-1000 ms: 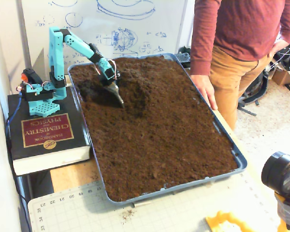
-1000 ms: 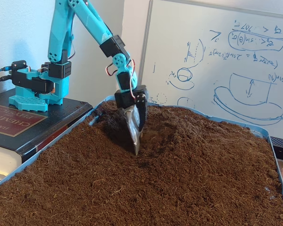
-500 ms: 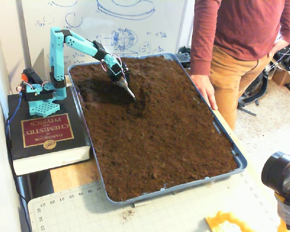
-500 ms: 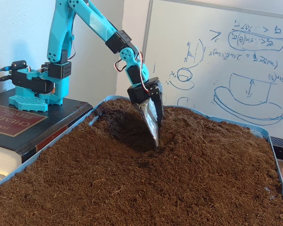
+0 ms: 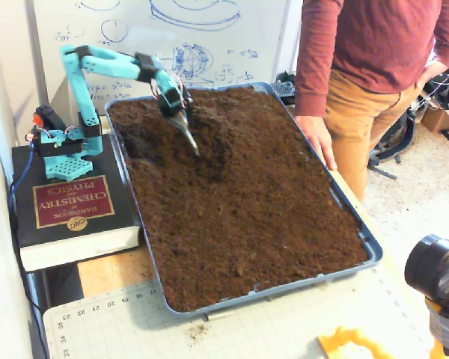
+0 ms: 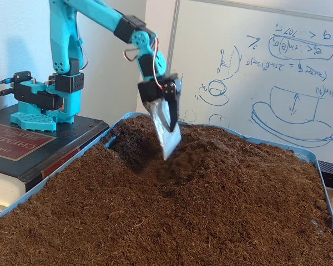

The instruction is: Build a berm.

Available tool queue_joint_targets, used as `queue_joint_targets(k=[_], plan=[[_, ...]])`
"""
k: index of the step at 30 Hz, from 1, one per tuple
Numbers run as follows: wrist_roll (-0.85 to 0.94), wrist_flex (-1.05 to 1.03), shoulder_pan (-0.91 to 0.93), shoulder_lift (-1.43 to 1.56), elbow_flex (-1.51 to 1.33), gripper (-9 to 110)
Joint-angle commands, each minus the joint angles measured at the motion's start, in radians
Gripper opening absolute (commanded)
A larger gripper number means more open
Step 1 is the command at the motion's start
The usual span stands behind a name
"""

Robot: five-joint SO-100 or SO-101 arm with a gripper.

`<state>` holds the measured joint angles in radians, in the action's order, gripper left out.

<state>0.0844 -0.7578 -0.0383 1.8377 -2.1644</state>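
Metal: grey scoop-like blade on the gripper (image 6: 167,145), tapering to a point, raised clear of the soil.
Claw state: narrow; fingers together along the blade.
Arm: turquoise plastic, black servos, base on a thick black book (image 5: 71,213).
Berm: loose, fibrous dark brown mound (image 6: 211,152) just right of the blade, at the tray's far end (image 5: 224,120).
Hollow: dark dip beneath the blade.
Tray: blue rimmed rectangle (image 5: 374,250), soil-filled.

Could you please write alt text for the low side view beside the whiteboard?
A teal arm's gripper, fitted with a metal scoop blade, hangs just above dark soil in a blue tray. A low mound rises beside a dug hollow; the arm's base stands on a book.
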Motion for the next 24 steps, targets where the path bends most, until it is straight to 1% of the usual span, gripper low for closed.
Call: queue_joint_targets(k=[1, 4, 7, 11, 18, 24], plan=[[-0.009, -0.173, -0.002, 0.173, 0.048, 0], [0.008, -0.278, -0.017, 0.189, -0.02, 1], [-0.008, -0.264, -0.081, 0.19, -0.081, 1], [-0.028, -0.16, -0.178, 0.184, -0.169, 1], [-0.201, 0.091, -0.337, 0.069, -0.302, 1], [-0.279, 0.261, -0.377, -0.057, -0.298, 1]])
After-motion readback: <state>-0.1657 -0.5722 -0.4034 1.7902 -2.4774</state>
